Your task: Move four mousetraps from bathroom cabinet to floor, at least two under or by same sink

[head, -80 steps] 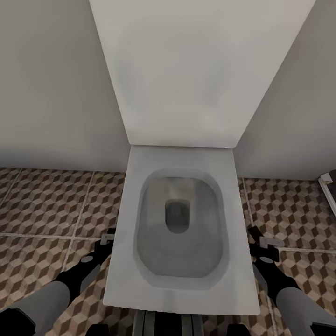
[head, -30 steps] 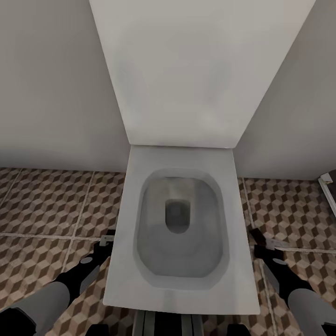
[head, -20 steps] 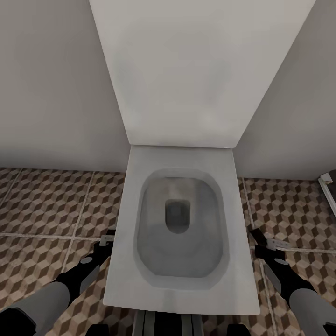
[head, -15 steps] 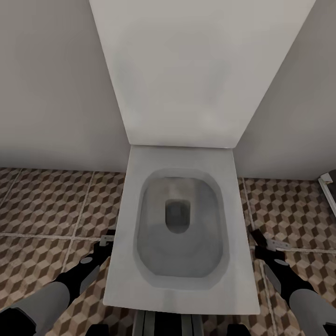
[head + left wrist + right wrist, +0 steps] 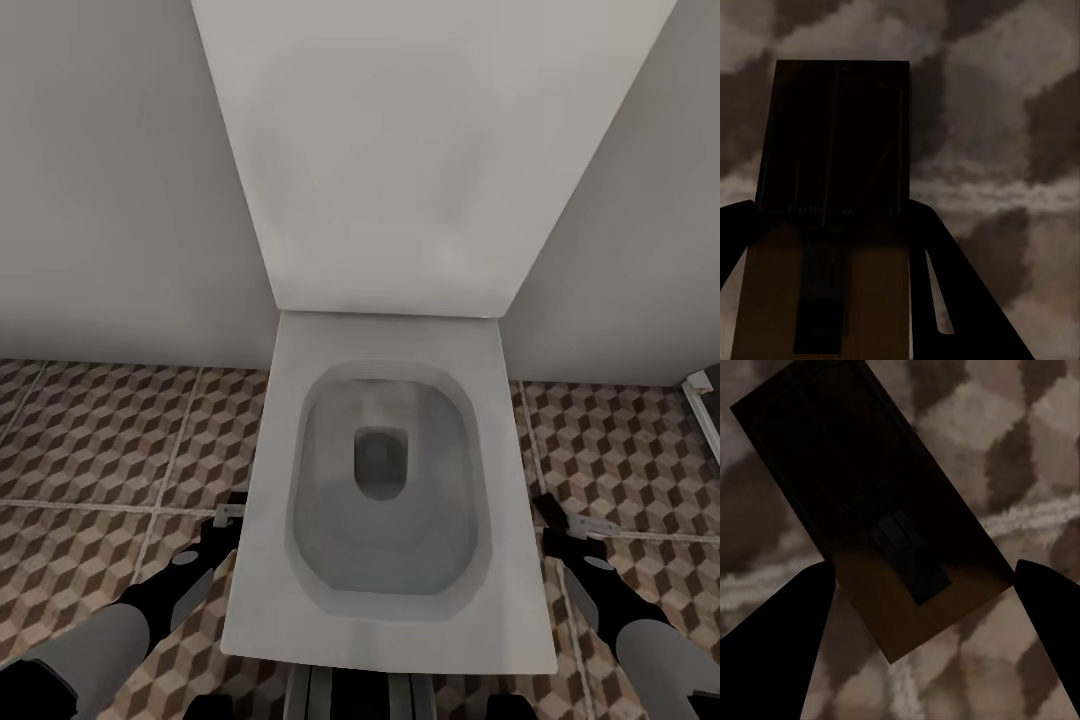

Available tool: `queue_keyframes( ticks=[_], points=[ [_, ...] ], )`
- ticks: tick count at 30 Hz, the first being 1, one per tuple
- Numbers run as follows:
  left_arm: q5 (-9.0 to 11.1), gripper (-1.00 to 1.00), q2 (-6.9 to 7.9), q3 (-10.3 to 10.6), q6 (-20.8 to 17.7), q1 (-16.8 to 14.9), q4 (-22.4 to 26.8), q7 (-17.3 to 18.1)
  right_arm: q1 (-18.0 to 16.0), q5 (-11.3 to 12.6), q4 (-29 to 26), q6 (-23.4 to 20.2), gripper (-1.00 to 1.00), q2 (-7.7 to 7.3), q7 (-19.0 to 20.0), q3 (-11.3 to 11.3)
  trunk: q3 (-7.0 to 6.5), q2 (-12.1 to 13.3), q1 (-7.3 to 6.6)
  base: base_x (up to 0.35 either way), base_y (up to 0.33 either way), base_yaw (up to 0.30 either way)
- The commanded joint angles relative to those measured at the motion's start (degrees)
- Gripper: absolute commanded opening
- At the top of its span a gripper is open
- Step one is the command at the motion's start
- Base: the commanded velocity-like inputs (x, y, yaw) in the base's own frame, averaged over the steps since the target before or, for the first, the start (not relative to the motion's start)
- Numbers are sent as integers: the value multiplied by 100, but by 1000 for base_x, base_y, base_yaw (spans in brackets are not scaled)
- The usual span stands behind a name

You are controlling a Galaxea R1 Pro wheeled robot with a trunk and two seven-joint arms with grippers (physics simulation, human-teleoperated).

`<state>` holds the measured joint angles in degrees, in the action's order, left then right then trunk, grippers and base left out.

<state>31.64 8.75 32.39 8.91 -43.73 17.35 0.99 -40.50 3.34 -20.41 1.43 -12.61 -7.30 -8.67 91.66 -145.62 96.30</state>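
Left to right, head view.

1. Wall (image 5: 100, 180): plain pale grey, meeting the floor (image 5: 90, 430), which is tiled in a brown, beige and white cube pattern with pale grout lines.
2. Left arm (image 5: 90, 640): grey sleeve and black wrist, reaching forward along the toilet's left side.
3. Left gripper (image 5: 228, 518): low over the tiles, just beside the toilet's edge. In the left wrist view the gripper (image 5: 832, 214) has a dark finger (image 5: 945, 285) against each long side of the left trap (image 5: 832, 150), so it is clamped on it. The board points out past the fingertips over the floor (image 5: 1005, 112). In the head view the left trap (image 5: 229, 511) is a small pale fleck at the gripper's tip.
4. Toilet (image 5: 400, 340): white and square-rimmed, with a grey bowl. It is centred, with a broad white panel (image 5: 390, 150) rising behind it.
5. Right gripper (image 5: 558, 525): low, beside the toilet's right edge. In the right wrist view the gripper (image 5: 924, 568) has its fingers spread wide.
6. Right trap (image 5: 870, 495): lies slantwise between the spread fingers, over the floor (image 5: 1035, 450). Both fingers meet it. In the head view the right trap (image 5: 592, 523) is a pale fleck on the tiles, just beyond the fingertips.
7. White-framed object (image 5: 703, 395): cut off at the right edge and too partial to identify.
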Motion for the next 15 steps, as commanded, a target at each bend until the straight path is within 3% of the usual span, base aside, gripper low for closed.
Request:
queue_keyframes(
  ticks=[1, 15],
  points=[
    [44, -100, 4, 41, 23, -4, -3, 6, -2, 35, 2, 15, -100, 3, -4, -4, 3, -1, -1, 0, 0, 0],
    [44, -100, 4, 42, 23, -4, -3, 6, -2, 27, 2, -60, -100, 21, 0, -3, 3, -1, -1, 0, 0, 0]
  ],
)
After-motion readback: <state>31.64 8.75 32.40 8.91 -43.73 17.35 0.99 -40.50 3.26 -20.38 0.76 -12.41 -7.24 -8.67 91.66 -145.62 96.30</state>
